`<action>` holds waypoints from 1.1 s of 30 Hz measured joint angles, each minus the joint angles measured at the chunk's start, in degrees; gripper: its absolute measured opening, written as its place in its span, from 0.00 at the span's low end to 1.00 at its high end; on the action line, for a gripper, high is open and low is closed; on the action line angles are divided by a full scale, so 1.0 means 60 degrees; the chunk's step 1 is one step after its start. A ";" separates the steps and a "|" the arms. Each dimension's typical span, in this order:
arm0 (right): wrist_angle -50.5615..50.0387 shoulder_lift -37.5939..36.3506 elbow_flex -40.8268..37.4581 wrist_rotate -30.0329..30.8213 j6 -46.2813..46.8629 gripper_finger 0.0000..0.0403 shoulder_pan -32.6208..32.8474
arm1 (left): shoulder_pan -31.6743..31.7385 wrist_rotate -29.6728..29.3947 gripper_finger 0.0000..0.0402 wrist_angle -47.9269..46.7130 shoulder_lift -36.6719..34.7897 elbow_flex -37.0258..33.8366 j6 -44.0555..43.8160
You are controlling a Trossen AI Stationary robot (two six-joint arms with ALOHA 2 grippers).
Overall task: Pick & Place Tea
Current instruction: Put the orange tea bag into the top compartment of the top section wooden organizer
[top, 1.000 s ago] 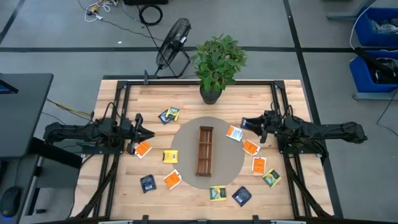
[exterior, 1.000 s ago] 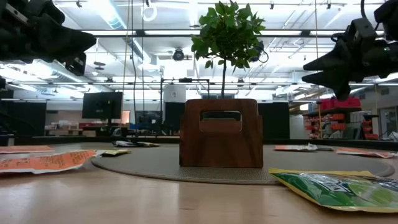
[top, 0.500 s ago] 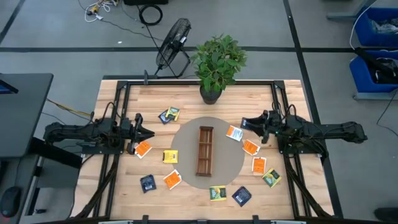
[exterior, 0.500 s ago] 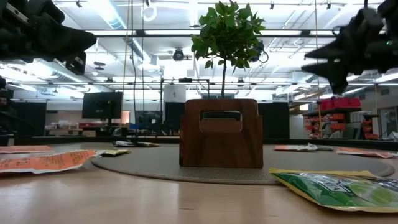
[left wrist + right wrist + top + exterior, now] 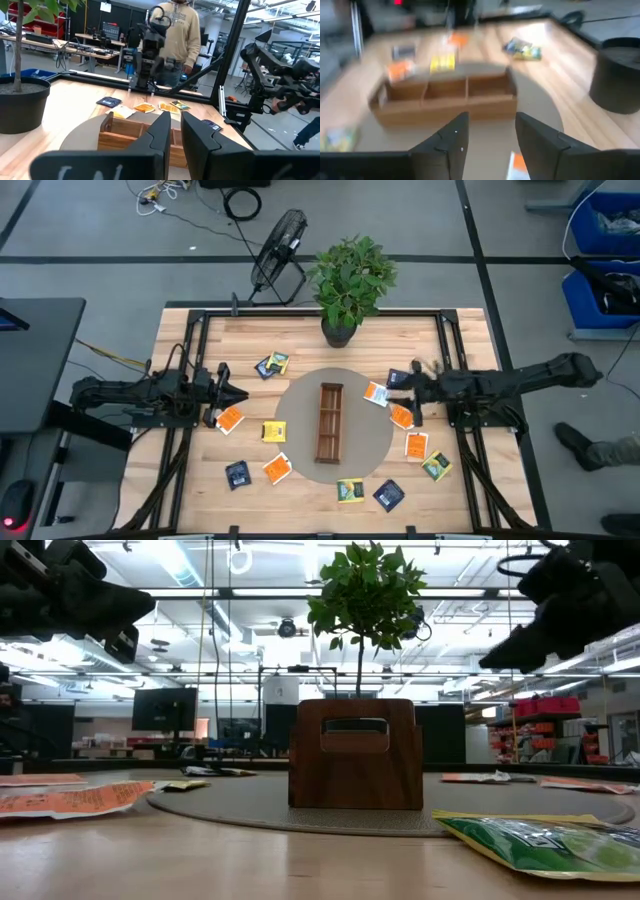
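Note:
Small tea sachets lie flat around a round grey mat (image 5: 375, 442) that carries the long wooden tray (image 5: 330, 422). On the right are orange ones (image 5: 376, 394) (image 5: 402, 417) (image 5: 415, 445) and a green one (image 5: 436, 467). On the left are orange (image 5: 230, 420), yellow (image 5: 273, 432), orange (image 5: 277, 469) and navy (image 5: 237, 473) ones. My right gripper (image 5: 394, 388) hangs open above the mat's right edge, near the orange sachets, and faces the tray (image 5: 445, 97). My left gripper (image 5: 236, 393) waits shut left of the mat, above the table.
A potted plant (image 5: 345, 280) stands at the table's far edge behind the mat. Two more sachets, green-yellow (image 5: 350, 491) and navy (image 5: 388, 494), lie near the near edge, and another (image 5: 271, 364) two lie far left of the mat. A person's leg (image 5: 590, 445) shows right of the table.
My right arm has stretched out and carried its gripper a little toward the tray and the orange sachets at the mat's right edge. In the low view it has shifted and tipped. The sachets and the tray have kept their places.

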 joint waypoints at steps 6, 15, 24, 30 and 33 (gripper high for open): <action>-0.0887 0.2376 0.1243 0.1082 -0.1677 0.43 0.0479 | 0.0000 -0.0075 0.11 0.0000 0.0000 0.0000 -0.0068; -0.3343 0.4929 0.2532 0.0631 -0.0786 0.43 0.0502 | 0.0000 -0.0076 0.11 -0.0116 0.0000 0.0003 -0.0259; -0.3331 0.5965 0.2411 0.0423 -0.0944 0.43 0.0501 | 0.0000 -0.0076 0.11 -0.0121 0.0000 -0.0001 -0.0251; -0.3138 0.6257 0.2405 0.1272 -0.1451 0.43 0.0502 | -0.0003 -0.0076 0.11 -0.0133 0.0000 0.0003 -0.0248; -0.3322 0.6274 0.2405 0.1618 -0.1524 0.43 0.0502 | -0.0003 -0.0075 0.11 -0.0141 0.0000 0.0000 -0.0244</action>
